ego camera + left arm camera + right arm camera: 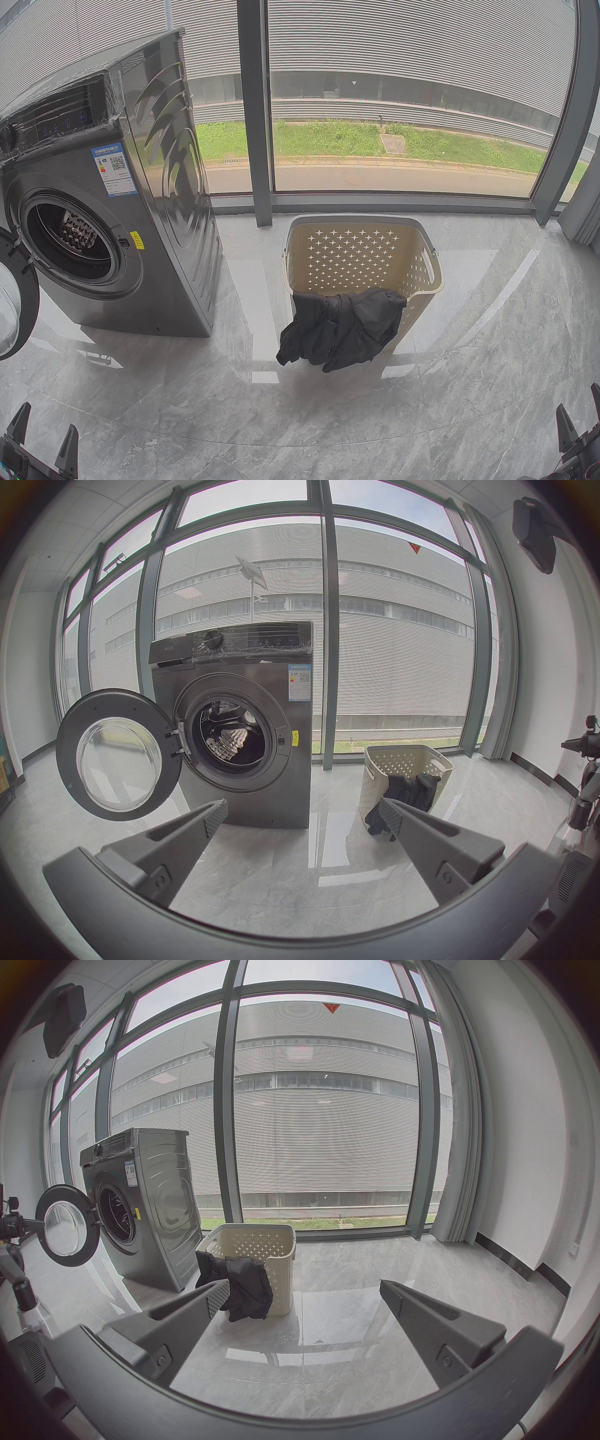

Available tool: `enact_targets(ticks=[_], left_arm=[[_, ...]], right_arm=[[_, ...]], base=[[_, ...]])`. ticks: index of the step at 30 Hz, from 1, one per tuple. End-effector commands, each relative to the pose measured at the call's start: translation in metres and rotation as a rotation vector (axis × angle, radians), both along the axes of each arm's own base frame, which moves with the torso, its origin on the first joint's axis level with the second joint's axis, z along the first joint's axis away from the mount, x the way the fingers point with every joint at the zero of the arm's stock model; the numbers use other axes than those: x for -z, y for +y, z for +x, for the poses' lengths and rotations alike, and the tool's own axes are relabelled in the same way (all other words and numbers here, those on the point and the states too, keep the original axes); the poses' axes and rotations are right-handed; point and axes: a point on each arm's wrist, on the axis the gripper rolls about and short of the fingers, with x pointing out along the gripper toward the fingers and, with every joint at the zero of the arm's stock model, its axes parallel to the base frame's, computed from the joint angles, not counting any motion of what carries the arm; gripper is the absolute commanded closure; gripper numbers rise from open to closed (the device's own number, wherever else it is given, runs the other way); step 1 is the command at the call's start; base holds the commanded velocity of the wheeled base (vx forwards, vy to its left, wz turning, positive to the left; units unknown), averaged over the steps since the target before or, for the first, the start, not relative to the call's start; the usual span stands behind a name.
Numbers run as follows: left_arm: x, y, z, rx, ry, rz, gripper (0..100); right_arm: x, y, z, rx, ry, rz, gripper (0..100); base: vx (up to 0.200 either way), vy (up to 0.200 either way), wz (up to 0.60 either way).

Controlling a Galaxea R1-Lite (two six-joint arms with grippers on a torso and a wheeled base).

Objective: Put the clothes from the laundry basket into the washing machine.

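**Student:** How did the pincers stand?

**Instructor:** The left gripper [301, 805] was released, its two dark fingers spread wide over the floor [325, 431]. The right gripper [303, 1285] was likewise released, with the same wide gap. In the head view both sat low at the near corners, well apart from the task's things.

**Student:** And beyond them?

**Instructor:** Ahead of the grippers, on grey marbled tile, stood the laundry basket [359, 256]. It was cream plastic, upright, its walls pierced with rows of small star-shaped holes and its rim rounded. The clothes [340, 328] were one black, crumpled bundle draped over the basket's near rim. Part lay inside, and the rest hung in loose folds down the outer wall. Whether the lowest fold touched the floor could not be told.

**Student:** Where was the machine?

**Instructor:** The washing machine [162, 206] stood to the left of the basket in the head view, near it but apart. It was a dark grey front-loader with clear film over its control panel and a printed label [114, 169] on its front. Its round door [14, 300] was swung fully open, showing a glass centre. The drum [74, 236] lay exposed, its perforated metal visible inside. Behind both ran a tall window [412, 94] with dark frames.
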Motion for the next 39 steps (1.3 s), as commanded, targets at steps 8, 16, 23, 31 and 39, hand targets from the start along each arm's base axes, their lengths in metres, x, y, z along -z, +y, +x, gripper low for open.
enact_targets(ticks=[8, 16, 23, 31, 39], left_arm=[[0.0048, 0.0000, 0.0000, -0.001, 0.000, -0.004, 0], [0.0048, 0.0000, 0.0000, -0.002, 0.000, -0.007, 0], [0.0048, 0.0000, 0.0000, -0.001, 0.000, -0.004, 0], [0.0048, 0.0000, 0.0000, -0.001, 0.000, -0.004, 0], [0.0048, 0.0000, 0.0000, -0.001, 0.000, -0.004, 0]], right_arm=[[0.0027, 0.0000, -0.0006, -0.001, -0.008, 0.000, 0], [0.0027, 0.0000, -0.0006, -0.001, -0.008, 0.000, 0], [0.0027, 0.0000, -0.0006, 0.001, -0.008, 0.000, 0], [0.0027, 0.0000, -0.0006, -0.002, -0.008, 0.000, 0], [0.0027, 0.0000, -0.0006, -0.002, -0.008, 0.000, 0]], base=[[0.200, 0.000, 0.00], [0.075, 0.000, 0.00], [0.000, 0.000, 0.00], [0.000, 0.000, 0.00], [0.100, 0.000, 0.00]])
